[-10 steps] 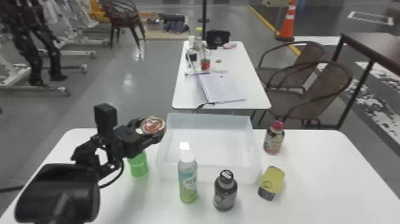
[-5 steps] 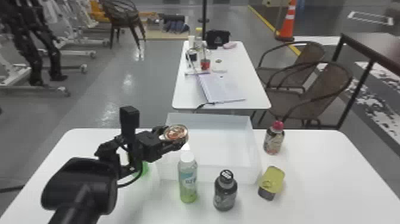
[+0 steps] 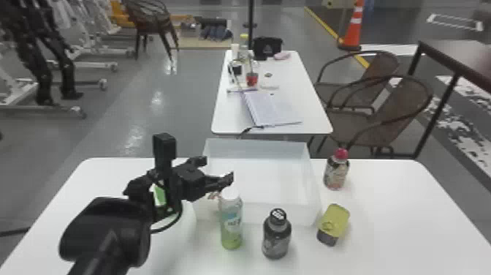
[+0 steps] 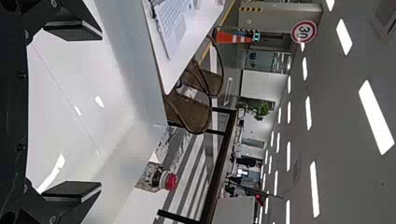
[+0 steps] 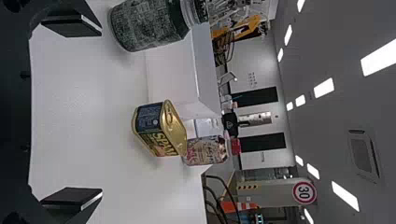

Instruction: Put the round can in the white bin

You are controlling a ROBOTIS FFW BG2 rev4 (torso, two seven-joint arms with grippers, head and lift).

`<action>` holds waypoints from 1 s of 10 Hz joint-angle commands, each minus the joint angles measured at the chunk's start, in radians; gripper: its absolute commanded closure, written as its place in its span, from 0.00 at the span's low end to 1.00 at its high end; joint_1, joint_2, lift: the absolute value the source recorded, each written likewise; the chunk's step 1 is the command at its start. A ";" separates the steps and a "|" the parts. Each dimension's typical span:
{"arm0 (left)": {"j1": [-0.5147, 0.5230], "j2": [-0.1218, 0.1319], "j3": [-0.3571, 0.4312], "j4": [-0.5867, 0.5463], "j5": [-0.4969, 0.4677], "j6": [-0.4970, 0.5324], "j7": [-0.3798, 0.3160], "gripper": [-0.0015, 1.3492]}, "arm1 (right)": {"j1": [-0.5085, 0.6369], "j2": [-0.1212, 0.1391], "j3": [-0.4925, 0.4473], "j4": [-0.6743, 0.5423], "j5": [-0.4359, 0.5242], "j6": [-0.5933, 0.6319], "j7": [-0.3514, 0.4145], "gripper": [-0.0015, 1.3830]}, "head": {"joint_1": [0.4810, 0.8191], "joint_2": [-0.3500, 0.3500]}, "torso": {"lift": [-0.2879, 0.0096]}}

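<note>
The left gripper's [image 3: 215, 169] two fingers stand wide apart over the left part of the white bin [image 3: 263, 215], holding nothing. The round can [image 3: 213, 196] shows as a small reddish patch beneath them, within the bin's rim at its near left corner; most of it is hidden, and I cannot tell whether it rests on the bin's floor. The right gripper [image 5: 100, 112] also has its fingers spread with nothing between them, facing the table outside the bin.

Just in front of the bin's near wall, toward its left, stands a green bottle with a white cap [image 3: 231, 223]; a dark bottle [image 3: 276, 237] stands upright in front, right of the bin's middle. A yellow-lidded tin [image 3: 334, 221] is beside the bin's near right corner, and a red-capped bottle [image 3: 336, 172] stands right of the bin. Left of the bin, a green object [image 3: 160, 193] is partly hidden by the arm. All are on the white table [image 3: 383, 219]. Beyond the bin is a second table [image 3: 230, 117], with chairs [image 3: 394, 113] to its right.
</note>
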 commanded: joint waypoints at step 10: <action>0.402 -0.094 0.358 -0.417 -0.088 -0.117 0.176 0.09 | 0.005 0.001 0.000 -0.006 -0.003 0.000 0.000 0.06 | 0.20 0.50 | 0.63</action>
